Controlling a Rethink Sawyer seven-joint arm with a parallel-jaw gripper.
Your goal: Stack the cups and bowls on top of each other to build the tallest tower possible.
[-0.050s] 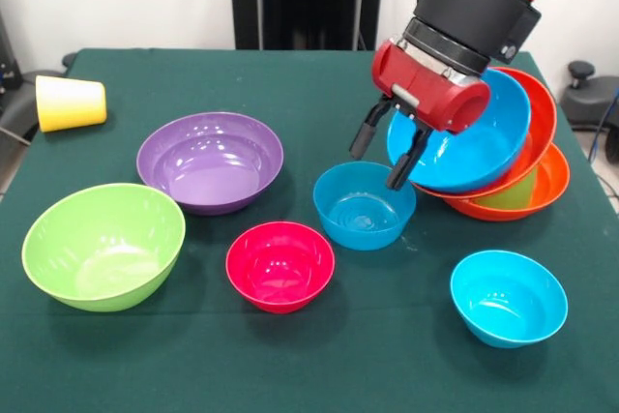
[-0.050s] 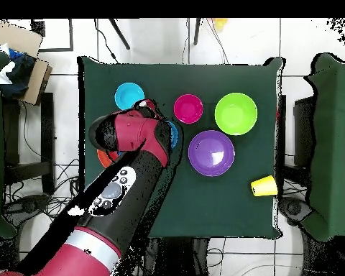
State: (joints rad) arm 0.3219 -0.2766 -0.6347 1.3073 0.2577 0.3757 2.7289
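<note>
The gripper (image 1: 389,155), fingers parted and empty, hangs over a blue bowl (image 1: 364,205), beside the leaning tower (image 1: 503,157); a green piece, perhaps the cup, shows within.

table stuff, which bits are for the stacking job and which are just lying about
For the job:
- leaning tower: blue bowl on orange bowls
- purple bowl
- lime green bowl
- pink-red bowl
- blue bowl under the open pincer
- small cyan bowl
- yellow cup, on its side

Just lying about:
- cardboard box, off the table
</note>
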